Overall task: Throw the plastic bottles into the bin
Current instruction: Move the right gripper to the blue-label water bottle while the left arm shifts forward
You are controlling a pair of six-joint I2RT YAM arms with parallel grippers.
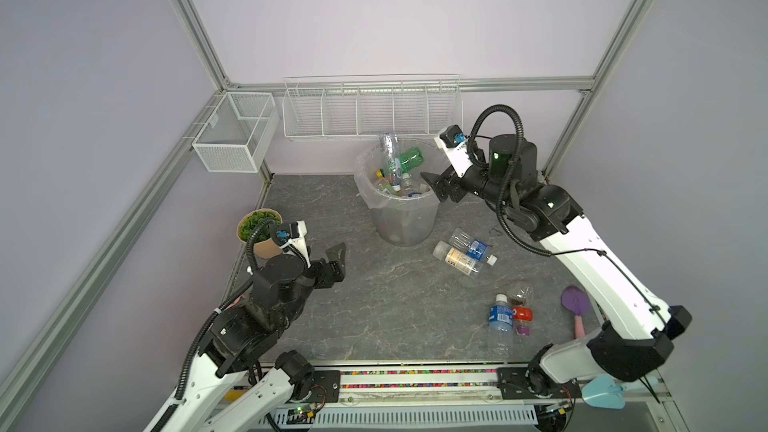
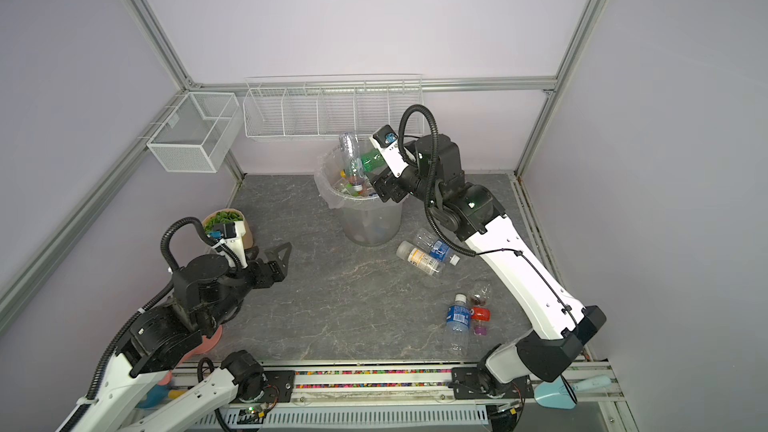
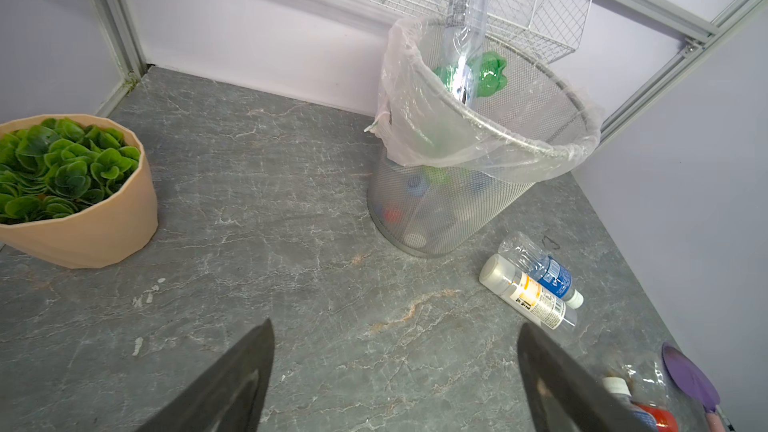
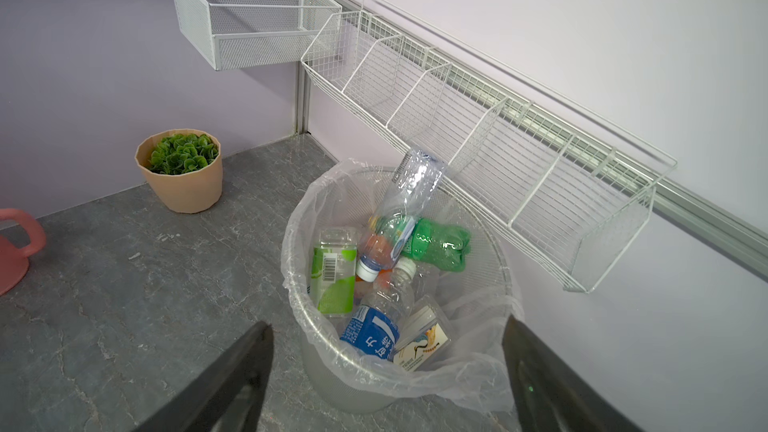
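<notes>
Grey marbled table [image 1: 374,317] fills the lower middle of both top views.

Right arm reaches from the lower right up toward the centre. Right gripper [image 1: 437,189] sits at the right-hand rim of the bin. In the right wrist view its fingers [image 4: 237,371] stand wide apart with nothing between them, and the bin's mouth lies beyond.

Left arm is at lower left. Left gripper [image 1: 337,263] hangs above bare table, left of centre. Its fingers [image 3: 232,384] are spread wide and empty.

Long wire basket [image 1: 370,114] is on the back wall, top centre. Mesh basket [image 1: 232,135] is to its left.

Bin [image 1: 405,222] stands upper centre, just below the long basket, lined with a clear bag. It is loaded with bottles.
- A tall clear bottle [image 1: 390,151] stands cap-down, poking above the rim.
- A green bottle [image 1: 409,160] lies beside it.
- A blue-labelled bottle [image 4: 370,334] and a green-labelled bottle [image 4: 332,272] lie lower in the heap.

Tan pot with green plant [image 1: 259,230] is centre left, close behind the left gripper.

Pink watering can [image 4: 16,251] shows at the left edge of the right wrist view.

Four bottles lie flat on the table.
- Right of the bin's base, a clear blue-label bottle [image 1: 473,247] touches a yellow-label bottle [image 1: 457,260].
- Lower right, a blue-label bottle with white cap [image 1: 500,322] lies against a red-label bottle [image 1: 521,312].

Purple-headed tool with pink handle [image 1: 575,303] is at far right, under the right arm.
</notes>
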